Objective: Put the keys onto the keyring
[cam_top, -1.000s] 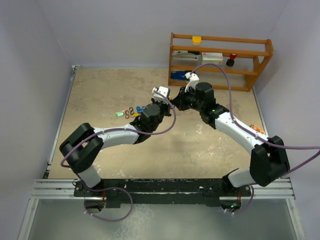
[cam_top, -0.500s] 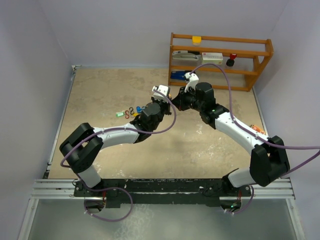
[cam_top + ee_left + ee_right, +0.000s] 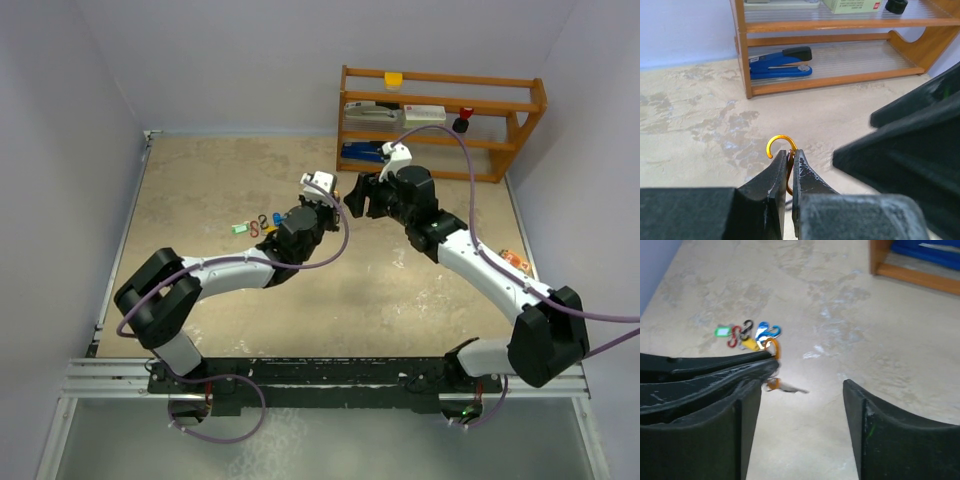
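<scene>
The keys [image 3: 747, 335] lay in a small cluster on the counter [image 3: 200, 180], at about 9 o'clock from the left gripper [image 3: 789, 157] in the top view, near it but not touching. The cluster held a green tag [image 3: 722, 331], shiny blue hooks [image 3: 762, 331] and a small yellow piece. A red wire hook [image 3: 734, 336] and a black one [image 3: 746, 328] lay mixed in among them.

The left gripper's jaws were clamped together on an orange hook [image 3: 780, 145]. This was thin bent wire, and its curved end arched out above the fingertips. The right gripper [image 3: 802, 385] hung just beside it at 3 o'clock. Its jaws were wide apart with nothing in them, and it faced the left jaws and the hook. In the left wrist view it showed as a large, blurred dark mass on the right, blocking part of the counter.

The counter was a pale, mottled beige with a stone-like finish. At 1 o'clock stood a wooden rack [image 3: 440, 100] of orange-brown slats with ribbed clear shelves. A blue and black stapler [image 3: 781, 62] sat on its lowest shelf, and a white box [image 3: 425, 113] and a black knob [image 3: 461, 125] sat higher up.
</scene>
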{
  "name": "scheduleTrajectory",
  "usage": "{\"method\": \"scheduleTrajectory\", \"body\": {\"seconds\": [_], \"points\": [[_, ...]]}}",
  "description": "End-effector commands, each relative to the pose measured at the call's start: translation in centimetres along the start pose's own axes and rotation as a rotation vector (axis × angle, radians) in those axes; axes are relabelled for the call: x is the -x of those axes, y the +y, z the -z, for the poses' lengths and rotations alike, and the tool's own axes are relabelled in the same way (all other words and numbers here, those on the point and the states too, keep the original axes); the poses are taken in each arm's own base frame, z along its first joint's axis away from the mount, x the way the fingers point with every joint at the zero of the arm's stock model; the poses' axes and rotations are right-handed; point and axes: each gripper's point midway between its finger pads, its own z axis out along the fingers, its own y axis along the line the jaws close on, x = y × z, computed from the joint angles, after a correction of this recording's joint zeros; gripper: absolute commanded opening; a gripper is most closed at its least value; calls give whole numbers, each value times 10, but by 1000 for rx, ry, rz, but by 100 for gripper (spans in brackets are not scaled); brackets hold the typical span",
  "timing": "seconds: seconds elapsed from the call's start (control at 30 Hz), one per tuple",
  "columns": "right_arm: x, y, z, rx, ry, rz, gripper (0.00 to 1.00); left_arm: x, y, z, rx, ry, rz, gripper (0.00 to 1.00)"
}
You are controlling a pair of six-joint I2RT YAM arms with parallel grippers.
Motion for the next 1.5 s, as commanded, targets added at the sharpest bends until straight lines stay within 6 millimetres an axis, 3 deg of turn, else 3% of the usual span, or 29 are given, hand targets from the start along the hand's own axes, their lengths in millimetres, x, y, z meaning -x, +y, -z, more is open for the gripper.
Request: {"method": "scheduleTrajectory", "body": {"seconds": [0.0, 0.33, 0.67, 1.17, 1.47], "points": [[28, -18, 13, -131, -81, -5, 74, 20, 11, 15, -21, -40, 18, 0], [27, -35, 17, -220, -88, 13, 82, 0, 42, 37, -177, -26, 176, 0], [26, -39, 19, -226, -92, 21, 84, -34, 45, 37, -198, 30, 193, 0], [26, -37, 18, -213, -92, 21, 84, -45, 53, 33, -157, 55, 195, 5], [24, -36, 15, -204, -85, 19, 84, -44, 64, 33, -116, 52, 200, 19]]}}
